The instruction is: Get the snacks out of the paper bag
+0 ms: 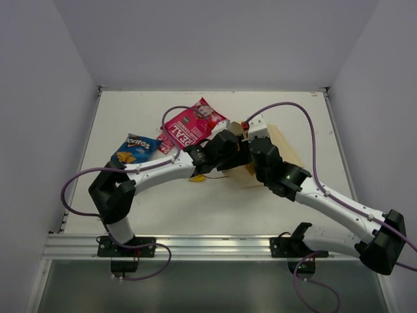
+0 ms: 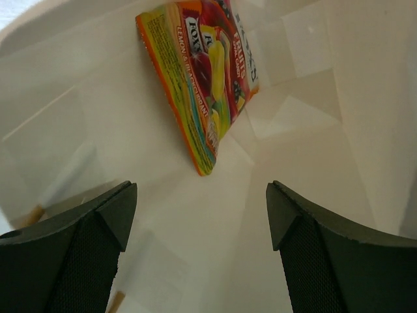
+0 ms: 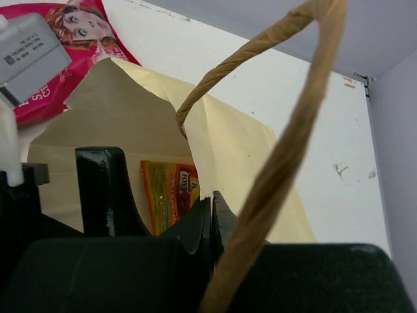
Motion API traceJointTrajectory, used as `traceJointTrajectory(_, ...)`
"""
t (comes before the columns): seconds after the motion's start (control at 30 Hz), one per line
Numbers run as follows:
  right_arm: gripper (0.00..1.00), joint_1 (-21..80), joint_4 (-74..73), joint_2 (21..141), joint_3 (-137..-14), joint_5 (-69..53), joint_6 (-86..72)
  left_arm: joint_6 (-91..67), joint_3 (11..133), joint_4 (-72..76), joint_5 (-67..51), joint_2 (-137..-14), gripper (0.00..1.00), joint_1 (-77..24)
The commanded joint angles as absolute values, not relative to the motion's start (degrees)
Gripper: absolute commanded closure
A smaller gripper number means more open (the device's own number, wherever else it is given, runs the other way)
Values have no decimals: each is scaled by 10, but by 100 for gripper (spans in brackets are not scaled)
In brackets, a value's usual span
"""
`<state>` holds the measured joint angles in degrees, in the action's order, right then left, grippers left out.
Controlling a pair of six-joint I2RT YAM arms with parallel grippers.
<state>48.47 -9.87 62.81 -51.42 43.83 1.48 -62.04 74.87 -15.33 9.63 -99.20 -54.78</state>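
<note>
The tan paper bag (image 1: 285, 145) lies on its side at the table's middle, mouth towards the left. My right gripper (image 3: 212, 203) is shut on the bag's top rim and holds the mouth open; its twisted-cord handle (image 3: 277, 169) hangs across that view. My left gripper (image 2: 202, 218) is open and empty inside the bag (image 2: 313, 130), a short way from the multicoloured Fox's candy bag (image 2: 202, 78), which also shows in the right wrist view (image 3: 174, 192). The magenta pouch (image 1: 192, 127), the blue Doritos bag (image 1: 135, 149) and the yellow bar (image 1: 197, 177) lie outside on the table.
A small pink piece (image 1: 165, 146) pokes out beside the magenta pouch; I cannot tell what it is. Both arms cross over the bag mouth (image 1: 238, 153). White walls enclose the table on the left, back and right.
</note>
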Motion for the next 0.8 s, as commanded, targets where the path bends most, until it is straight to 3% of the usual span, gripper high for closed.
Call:
traceJointTrajectory(0.0,100,485,-85,604,-541,434,-14,-660,756,-101,119,-1005,15,-550)
traceJointTrajectory(0.6,100,485,-101,592,-548,384,-54,-700,795,-67,118,-1118,15,-550)
traceJointTrajectory(0.77,100,485,-98,579,-540,353,-63,-698,772,-10,97,-1121,24,-549)
